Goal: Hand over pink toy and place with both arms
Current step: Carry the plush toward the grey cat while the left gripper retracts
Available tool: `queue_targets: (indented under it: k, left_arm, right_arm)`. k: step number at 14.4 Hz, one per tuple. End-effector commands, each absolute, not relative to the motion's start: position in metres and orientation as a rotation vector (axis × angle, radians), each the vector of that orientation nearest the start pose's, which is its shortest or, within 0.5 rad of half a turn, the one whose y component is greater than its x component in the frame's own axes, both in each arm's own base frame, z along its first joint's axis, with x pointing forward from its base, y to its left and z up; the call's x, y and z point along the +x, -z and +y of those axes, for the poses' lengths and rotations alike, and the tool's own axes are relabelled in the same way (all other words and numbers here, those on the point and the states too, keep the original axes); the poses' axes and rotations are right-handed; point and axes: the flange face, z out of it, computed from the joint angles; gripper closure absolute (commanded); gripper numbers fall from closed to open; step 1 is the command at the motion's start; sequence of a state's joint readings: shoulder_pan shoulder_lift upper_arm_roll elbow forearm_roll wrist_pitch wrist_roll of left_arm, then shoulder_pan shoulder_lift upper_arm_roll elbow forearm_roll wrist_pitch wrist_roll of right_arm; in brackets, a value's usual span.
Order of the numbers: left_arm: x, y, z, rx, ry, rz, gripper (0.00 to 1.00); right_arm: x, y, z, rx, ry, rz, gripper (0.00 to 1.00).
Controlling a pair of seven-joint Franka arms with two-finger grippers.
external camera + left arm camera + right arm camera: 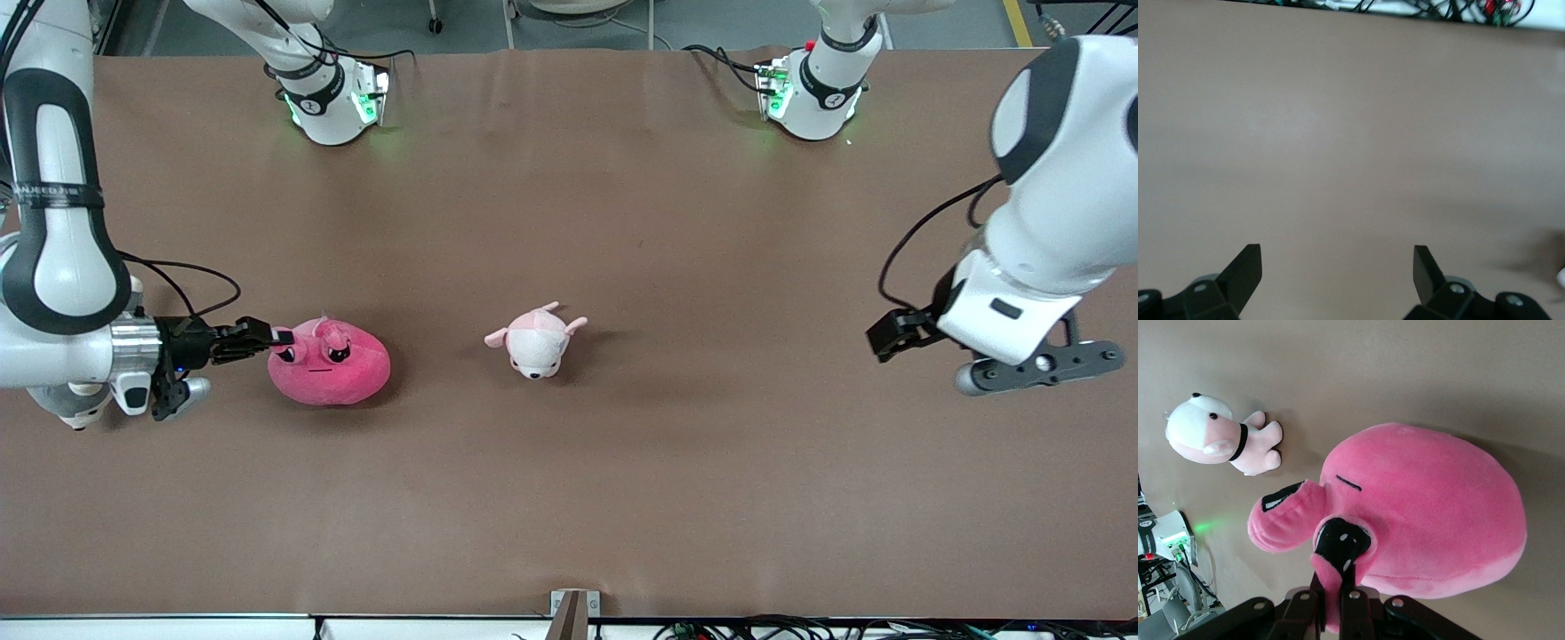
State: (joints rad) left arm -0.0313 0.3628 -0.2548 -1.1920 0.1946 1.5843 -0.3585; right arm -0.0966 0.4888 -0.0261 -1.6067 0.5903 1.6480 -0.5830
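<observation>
The pink toy [333, 366] [1431, 520], a round hot-pink plush with black eyes, is held above the brown table toward the right arm's end. My right gripper [277, 337] [1336, 583] is shut on a small pink flap by one of its eyes, the fingers pinching the fabric from the side. My left gripper [889, 331] [1337, 263] hangs open over bare table at the left arm's end, with nothing between its fingertips [1248, 265].
A smaller white-and-pale-pink plush animal [536, 340] [1218, 437] lies near the table's middle, between the two grippers. The arms' bases [333, 102] stand along the table's edge farthest from the front camera. A small metal bracket [573, 613] sits at the nearest edge.
</observation>
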Motion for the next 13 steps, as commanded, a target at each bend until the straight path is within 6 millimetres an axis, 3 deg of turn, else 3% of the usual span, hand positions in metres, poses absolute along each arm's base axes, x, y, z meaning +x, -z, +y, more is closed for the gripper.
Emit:
queue_targets:
  k: [1, 3, 8, 10, 11, 13]
  left_arm:
    - [0.632, -0.604, -0.116, -3.029, 0.04, -0.052, 0.0]
    - [0.626, -0.617, -0.112, -3.031, 0.053, -0.006, 0.0]
    - [0.615, -0.622, -0.099, -3.03, -0.031, 0.126, 0.0]
    - [0.6, -0.619, -0.089, -3.039, -0.08, 0.138, 0.0]
    - [0.589, -0.62, -0.074, -3.077, -0.102, 0.089, 0.0]
    - [0.57, -0.624, -0.068, -3.112, -0.116, 0.071, 0.0]
  right_arm:
    - [0.644, -0.329, -0.031, -2.386, -0.235, -0.379, 1.0]
    - [0.644, -0.327, -0.036, -2.375, -0.217, -0.422, 1.0]
    - [0.64, -0.327, -0.036, -2.343, -0.224, -0.481, 1.0]
    - [0.638, -0.329, -0.039, -2.326, -0.235, -0.493, 1.0]
    - [0.638, -0.328, -0.043, -2.322, -0.234, -0.491, 1.0]
    - [0.639, -0.32, -0.051, -2.316, -0.229, -0.493, 1.0]
